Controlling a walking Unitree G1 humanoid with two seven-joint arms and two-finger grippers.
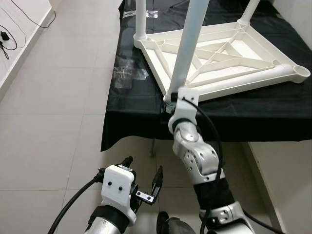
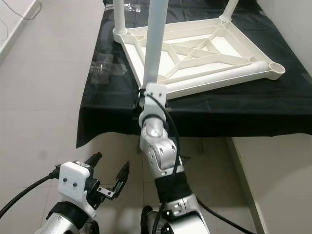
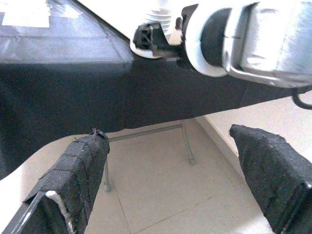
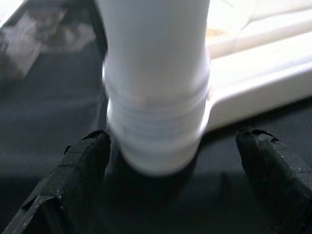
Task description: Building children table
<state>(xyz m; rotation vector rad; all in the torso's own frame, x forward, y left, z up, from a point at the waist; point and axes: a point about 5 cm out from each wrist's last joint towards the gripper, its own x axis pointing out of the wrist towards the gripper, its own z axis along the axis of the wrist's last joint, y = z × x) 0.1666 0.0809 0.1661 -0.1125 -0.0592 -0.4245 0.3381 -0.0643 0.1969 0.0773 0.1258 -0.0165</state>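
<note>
- The white table top (image 1: 229, 58) lies upside down on a black cloth (image 1: 136, 105) that covers a low stand, with its ribs facing up.
- Two legs stand in the far corners, and one corner socket (image 1: 301, 71) on the robot's right side is empty.
- A third leg (image 1: 187, 48) stands at the near corner, and its threaded base (image 4: 153, 129) sits at the corner hole, just at the edge of the cloth.
- The right gripper (image 4: 161, 165) is at the bottom of this leg. Its two fingers are apart, one on each side of the base, and they do not press the leg.
- The left gripper (image 1: 145, 183) hangs low in front of the cloth, above the floor, with its fingers (image 3: 78, 170) spread wide and nothing between them.
- I judge that the step in hand is to fix this near leg in its socket.
- To do it well, the leg should stay straight up, because a tilted thread can catch badly.
- The fingers should close on the smooth part above the thread and turn in short moves.
- The table top may slide on the cloth, so the free arm could hold its rim.
- Some strips of clear tape lie on the cloth near the table top.
</note>
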